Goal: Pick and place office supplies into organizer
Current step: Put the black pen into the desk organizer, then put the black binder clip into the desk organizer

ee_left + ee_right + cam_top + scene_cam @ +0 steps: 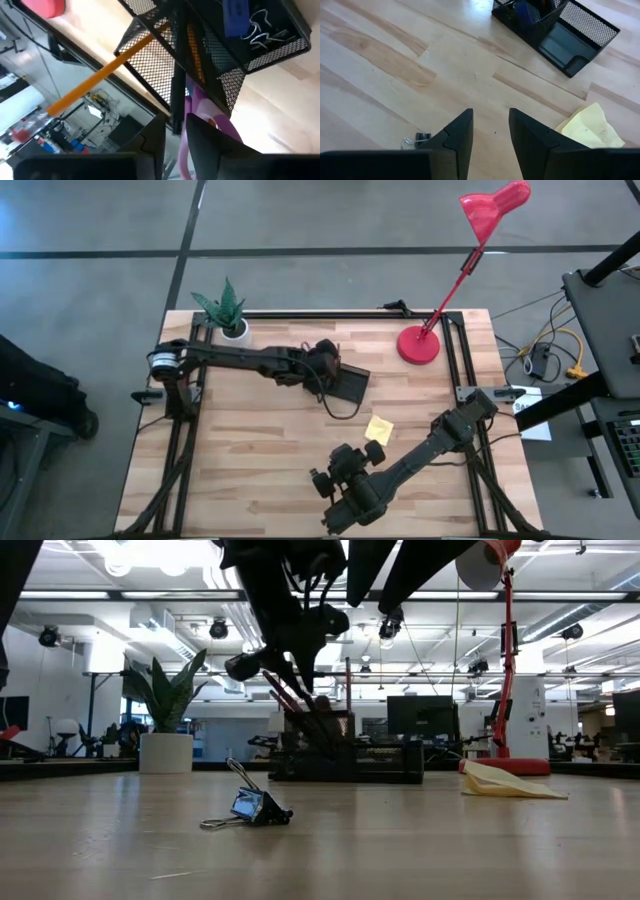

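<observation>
The black mesh organizer [347, 385] stands mid-table, toward the far side. My left gripper [330, 368] is at its taller section, opening around a dark pen [177, 95]. An orange pencil [105, 72] sticks out of that section, and the purple scissors handle [196, 112] shows beside the pen. A blue item [234, 17] lies in a low compartment. The yellow sticky-note pad [379, 428] lies crumpled on the wood. A black binder clip [250, 808] rests on the table by my right gripper [491, 131], which hovers open above bare wood near the near edge. My left gripper is letting go of the dark pen near its upper end [175, 122] between the two fingers. The pen runs along the fingers and down into the organizer's mesh section [165, 75]. Its lower end is hidden inside the mesh.
A red desk lamp [418, 345] stands at the far right corner, its head reaching beyond the table. A white plant pot [234, 330] sits at the far left. Bare wood stretches left of the right arm [430, 445] and in front of the organizer.
</observation>
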